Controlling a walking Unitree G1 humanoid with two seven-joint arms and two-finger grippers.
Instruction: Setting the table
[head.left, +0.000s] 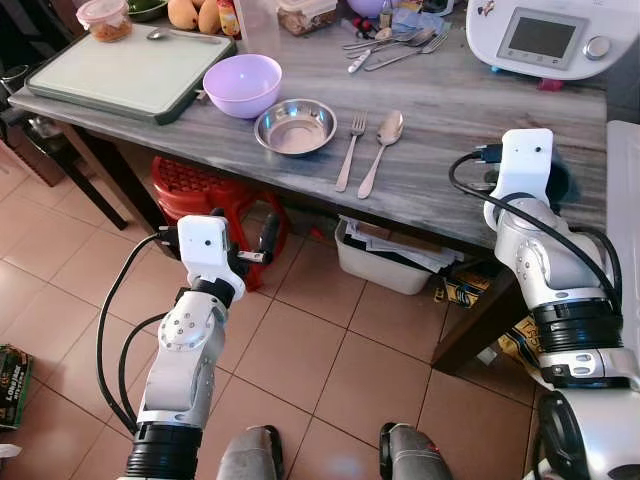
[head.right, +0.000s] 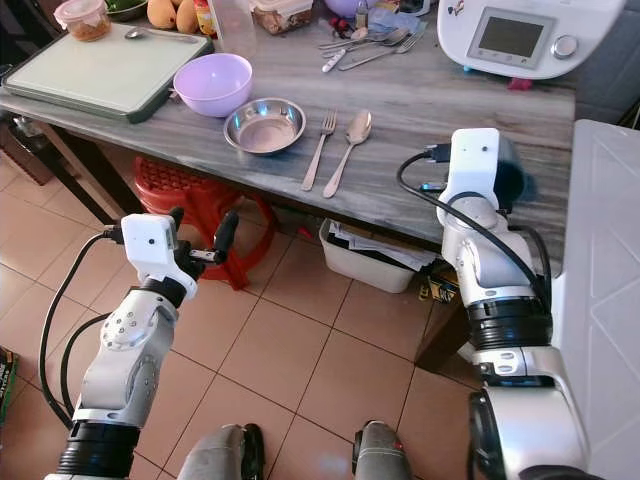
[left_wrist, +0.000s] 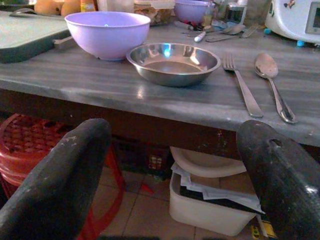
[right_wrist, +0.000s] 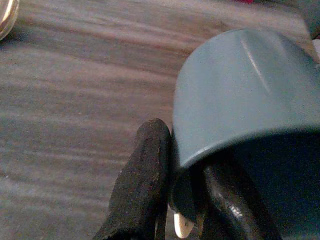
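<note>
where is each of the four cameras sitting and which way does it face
Left eye view: on the head, looking forward and down at the table; both arms and the left gripper show.
Right eye view: the head's other eye, same scene.
Left wrist view: on the left wrist in front of the table edge, facing the steel bowl, fork and spoon between its black fingers.
Right wrist view: over the tabletop, right gripper pinching a blue cup.
Shared: the bowl, fork and spoon appear in the eye and left wrist views.

The scene is viewed from the head, forward and down, by both eye views; the tabletop (head.left: 440, 150) and tiled floor (head.left: 330, 340) are shared; the table's near edge is faced low and level from the left wrist; the tabletop is seen at very close range from the right wrist.
</note>
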